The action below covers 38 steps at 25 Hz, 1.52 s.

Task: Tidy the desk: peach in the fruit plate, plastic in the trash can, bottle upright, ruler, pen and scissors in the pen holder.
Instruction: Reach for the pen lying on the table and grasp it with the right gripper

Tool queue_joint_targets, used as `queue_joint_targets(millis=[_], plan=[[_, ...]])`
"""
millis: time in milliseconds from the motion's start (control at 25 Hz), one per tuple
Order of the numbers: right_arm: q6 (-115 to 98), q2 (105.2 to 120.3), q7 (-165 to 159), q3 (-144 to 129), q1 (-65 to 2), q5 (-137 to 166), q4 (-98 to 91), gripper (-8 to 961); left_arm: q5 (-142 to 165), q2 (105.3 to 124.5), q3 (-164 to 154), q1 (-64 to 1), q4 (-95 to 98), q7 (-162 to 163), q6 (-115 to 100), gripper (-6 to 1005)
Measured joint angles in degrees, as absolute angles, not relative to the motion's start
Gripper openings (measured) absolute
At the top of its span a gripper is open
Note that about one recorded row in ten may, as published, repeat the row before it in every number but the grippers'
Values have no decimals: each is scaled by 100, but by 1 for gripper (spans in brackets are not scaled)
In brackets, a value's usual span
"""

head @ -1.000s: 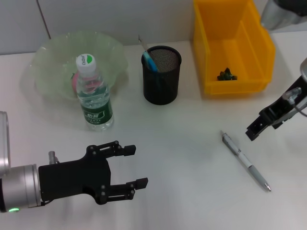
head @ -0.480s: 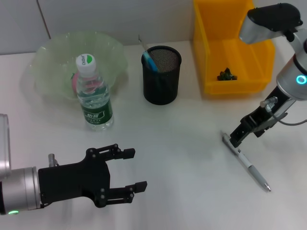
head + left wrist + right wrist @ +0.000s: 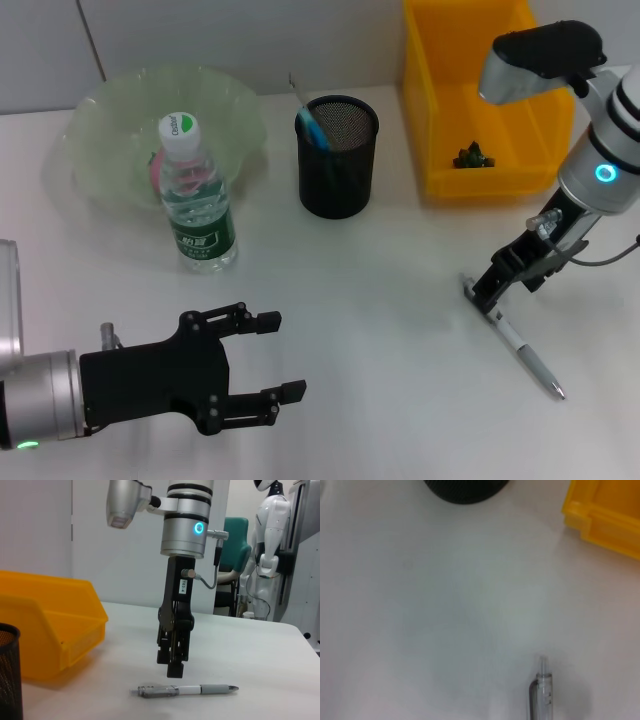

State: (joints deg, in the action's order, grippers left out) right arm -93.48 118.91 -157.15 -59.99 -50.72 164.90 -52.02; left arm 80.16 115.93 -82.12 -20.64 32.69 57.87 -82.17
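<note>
Left claw (image 3: 268, 358): fingers spread wide, holding nothing, hovering low over the counter (image 3: 380, 330), as a second ago.
Pen (image 3: 514, 339): flat on counter, not yet gripped.
Right claw (image 3: 485, 292): descended to pen's clip end; finger gap unclear. Pickup looks imminent.

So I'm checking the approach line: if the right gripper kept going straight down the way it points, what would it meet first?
Most likely the pen: the right gripper hangs just above its clip end, nothing between them. Whether it is exactly centred is unclear.
</note>
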Motion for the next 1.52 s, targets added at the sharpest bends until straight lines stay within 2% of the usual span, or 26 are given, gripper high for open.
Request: queue_joint_targets(millis=[840,1520], plan=[[-8719,11924,-15990,-6656,-5201,16474,-4779,733,8158,11567,-8208,-2022,3199,5712,-8253,785],[-8570,11944,-16017,-6698,-5229,16444,-4612,645,8174,11575,-8199,-2047,3199,5712,-8253,785]])
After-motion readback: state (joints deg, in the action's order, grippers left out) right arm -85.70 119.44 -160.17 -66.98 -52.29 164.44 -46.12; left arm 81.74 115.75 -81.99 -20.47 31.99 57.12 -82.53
